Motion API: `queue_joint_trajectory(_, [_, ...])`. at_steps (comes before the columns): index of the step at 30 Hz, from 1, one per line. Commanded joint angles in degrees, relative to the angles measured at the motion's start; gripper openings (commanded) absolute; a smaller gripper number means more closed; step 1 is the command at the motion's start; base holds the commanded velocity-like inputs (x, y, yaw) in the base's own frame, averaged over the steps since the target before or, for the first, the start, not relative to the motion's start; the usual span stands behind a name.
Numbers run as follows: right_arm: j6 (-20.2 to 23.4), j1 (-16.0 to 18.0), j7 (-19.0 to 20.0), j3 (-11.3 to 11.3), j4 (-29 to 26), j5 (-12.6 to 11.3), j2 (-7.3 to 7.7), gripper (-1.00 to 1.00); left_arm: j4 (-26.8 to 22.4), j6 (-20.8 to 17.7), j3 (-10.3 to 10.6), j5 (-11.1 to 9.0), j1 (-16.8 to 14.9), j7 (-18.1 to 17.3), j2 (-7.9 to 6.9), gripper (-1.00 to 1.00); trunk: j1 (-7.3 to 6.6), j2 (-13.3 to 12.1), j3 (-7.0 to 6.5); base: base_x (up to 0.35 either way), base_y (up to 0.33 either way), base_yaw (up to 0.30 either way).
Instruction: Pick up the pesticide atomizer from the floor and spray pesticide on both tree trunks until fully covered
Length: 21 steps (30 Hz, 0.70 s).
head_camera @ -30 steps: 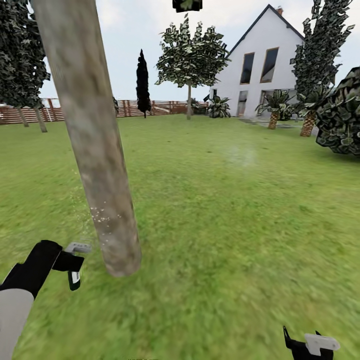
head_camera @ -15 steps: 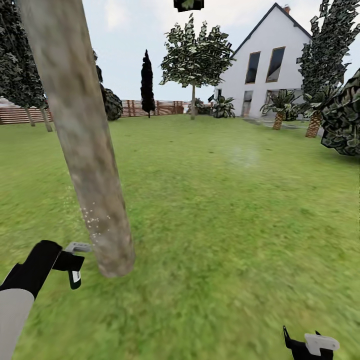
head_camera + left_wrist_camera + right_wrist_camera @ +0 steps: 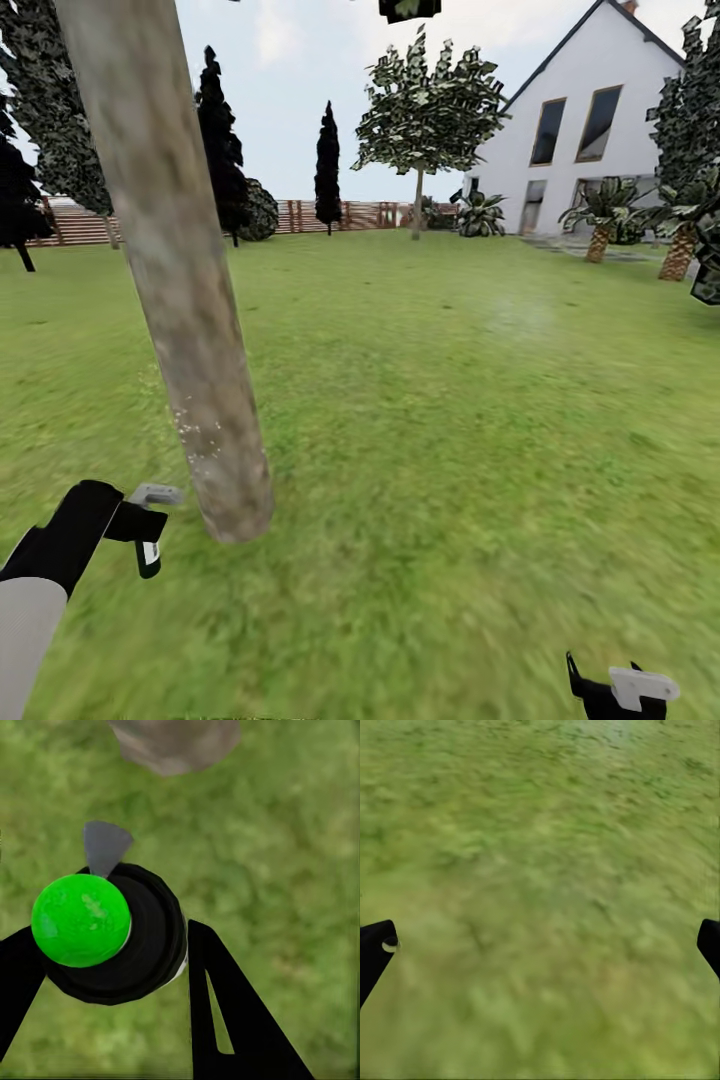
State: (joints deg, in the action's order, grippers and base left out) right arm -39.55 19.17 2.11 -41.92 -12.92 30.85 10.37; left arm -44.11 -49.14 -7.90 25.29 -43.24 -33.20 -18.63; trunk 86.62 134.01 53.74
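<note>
The left pincer [image 3: 112,967] grips the pesticide atomizer [image 3: 112,934], green cap up, its nozzle aimed at the base of the near tree trunk [image 3: 180,300]. The right pincer [image 3: 540,945] hangs spread wide over the grass lawn [image 3: 450,420].

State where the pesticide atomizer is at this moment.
The pesticide atomizer sits in the left gripper, low on the left of the head view, just left of the base of the near tree trunk.

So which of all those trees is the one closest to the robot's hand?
The thick bare grey-beige trunk just beside the left gripper; the others stand far off by the fence and house.
</note>
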Motion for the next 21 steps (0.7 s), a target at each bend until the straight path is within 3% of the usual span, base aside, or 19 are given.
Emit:
queue_joint_trajectory(1, [0.00, -0.01, 0.00, 0.00, 0.00, 0.00, 0.00, 1.00, 0.01, 0.01, 0.04, 0.01, 0.00, -0.02, 0.00, -1.00, 0.00, 0.00, 0.00, 0.071, -0.273, 0.276])
queue_joint_trajectory(8, [-0.09, -0.01, 0.00, -0.02, -0.13, -0.06, 0.14, 1.00, 0.06, -0.01, 0.08, 0.17, 0.00, 0.17, 0.00, -1.00, 0.00, 0.00, 0.00, 0.126, -0.271, 0.084])
queue_joint_trajectory(12, [-0.08, -0.01, 0.00, -0.04, -0.17, -0.07, 0.17, 1.00, 0.24, 0.00, 0.08, 0.01, 0.00, 4.08, 0.02, -1.00, 0.00, 0.00, 0.00, 0.143, -0.269, 0.001])
queue_joint_trajectory(17, [-0.09, -0.01, 0.00, -0.01, -0.11, -0.08, 0.08, 1.00, 0.29, 0.00, 0.08, -0.15, 0.00, 4.80, 0.09, -1.00, 0.00, 0.00, 0.00, 0.094, -0.270, 0.009])
queue_joint_trajectory(21, [-0.09, -0.01, 0.00, 0.00, -0.09, -0.05, 0.01, 1.00, 0.18, 0.01, 0.08, -0.16, 0.00, 4.81, 0.09, -1.00, 0.00, 0.00, 0.00, 0.006, -0.272, 0.223])
